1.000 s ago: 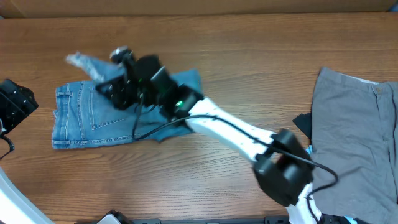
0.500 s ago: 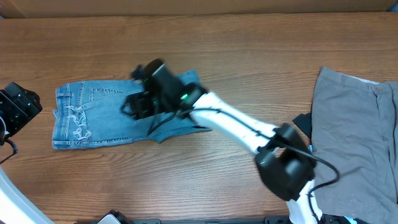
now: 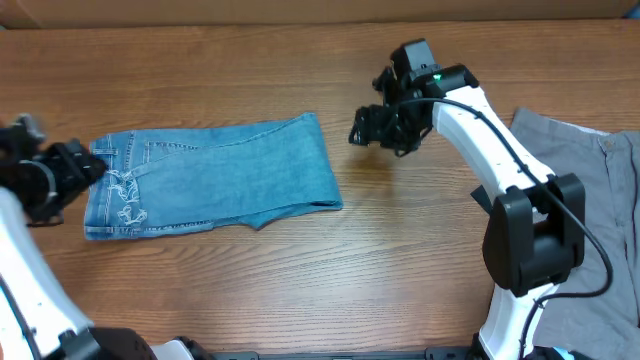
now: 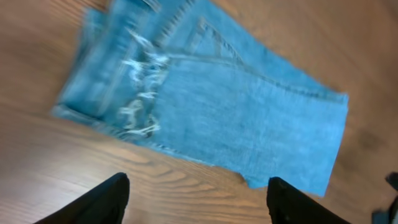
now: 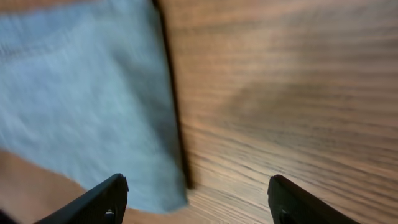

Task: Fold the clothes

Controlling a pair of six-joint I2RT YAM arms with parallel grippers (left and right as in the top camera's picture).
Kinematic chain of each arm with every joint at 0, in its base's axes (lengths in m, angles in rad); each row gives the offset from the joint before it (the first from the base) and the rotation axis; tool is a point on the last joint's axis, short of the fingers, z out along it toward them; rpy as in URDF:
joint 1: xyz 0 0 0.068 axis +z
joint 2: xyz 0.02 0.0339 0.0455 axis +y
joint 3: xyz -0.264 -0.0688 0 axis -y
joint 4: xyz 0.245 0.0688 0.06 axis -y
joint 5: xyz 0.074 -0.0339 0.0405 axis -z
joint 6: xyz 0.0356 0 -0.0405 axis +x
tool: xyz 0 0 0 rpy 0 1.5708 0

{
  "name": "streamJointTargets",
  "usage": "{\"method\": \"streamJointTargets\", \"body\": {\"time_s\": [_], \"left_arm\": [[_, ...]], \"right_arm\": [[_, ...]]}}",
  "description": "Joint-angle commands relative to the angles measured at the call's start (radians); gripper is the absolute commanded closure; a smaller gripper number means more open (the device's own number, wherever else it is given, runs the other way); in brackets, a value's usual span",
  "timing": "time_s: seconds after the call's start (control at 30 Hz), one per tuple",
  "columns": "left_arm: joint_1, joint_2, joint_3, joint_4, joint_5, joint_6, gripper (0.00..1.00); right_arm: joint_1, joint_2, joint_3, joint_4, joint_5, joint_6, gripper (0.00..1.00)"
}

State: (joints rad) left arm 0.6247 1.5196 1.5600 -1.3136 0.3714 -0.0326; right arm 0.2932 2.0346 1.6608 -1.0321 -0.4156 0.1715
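Denim jeans [image 3: 215,178] look heavy but limp; we'd pinch the folded edge. Left gripper [image 4: 197,186] and right gripper [image 5: 197,183] gape wide, empty.

The right gripper [image 3: 366,132] is no longer over the jeans [image 3: 215,175]. It now hangs above the bare table [image 3: 300,280] to their right, just off the denim, with its fingers spread and empty. With the arm out of the way, the jeans show whole as a flat folded rectangle, where a second ago one leg end stood lifted at the upper left. That frayed hem [image 3: 122,190] now lies on the waist end at the left. The left gripper [image 3: 68,176], earlier near the table's left edge, is now just beside the jeans' left edge — fingers wide apart.
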Motion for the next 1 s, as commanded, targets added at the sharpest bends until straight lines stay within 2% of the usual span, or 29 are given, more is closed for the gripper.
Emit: {"method": "streamJointTargets", "body": {"time_s": [0.0, 0.13, 0.33, 0.4, 0.43, 0.47, 0.5, 0.57, 0.73, 0.97], "left_arm": [[-0.071, 0.039, -0.096, 0.064, 0.029, 0.037, 0.27], [-0.138, 0.062, -0.16, 0.127, 0.022, 0.038, 0.27], [-0.226, 0.082, -0.226, 0.198, -0.084, 0.032, 0.27], [-0.226, 0.082, -0.232, 0.197, -0.099, 0.032, 0.28], [-0.226, 0.082, -0.232, 0.196, -0.112, 0.031, 0.27], [-0.225, 0.082, -0.232, 0.193, -0.133, 0.026, 0.26], [-0.225, 0.082, -0.232, 0.191, -0.148, 0.025, 0.26], [-0.224, 0.082, -0.232, 0.18, -0.187, 0.025, 0.23], [-0.224, 0.083, -0.242, 0.172, -0.227, 0.025, 0.19], [-0.224, 0.098, -0.365, 0.299, -0.234, -0.017, 0.07]], "right_arm": [[0.011, 0.049, -0.087, 0.014, -0.203, -0.18, 0.25], [0.053, 0.053, -0.187, 0.102, -0.217, -0.16, 0.24], [0.157, 0.053, -0.333, 0.369, -0.216, 0.002, 0.23], [0.175, 0.053, -0.333, 0.41, -0.216, 0.016, 0.29], [0.18, 0.053, -0.331, 0.418, -0.216, 0.016, 0.37], [0.183, 0.053, -0.328, 0.417, -0.213, 0.014, 0.62], [0.183, 0.053, -0.325, 0.409, -0.206, 0.015, 0.82], [0.166, 0.051, -0.318, 0.369, -0.158, 0.016, 0.96], [0.079, 0.04, -0.272, 0.176, 0.113, 0.072, 0.96], [0.004, 0.037, -0.266, 0.103, 0.066, 0.057, 0.96]]}}
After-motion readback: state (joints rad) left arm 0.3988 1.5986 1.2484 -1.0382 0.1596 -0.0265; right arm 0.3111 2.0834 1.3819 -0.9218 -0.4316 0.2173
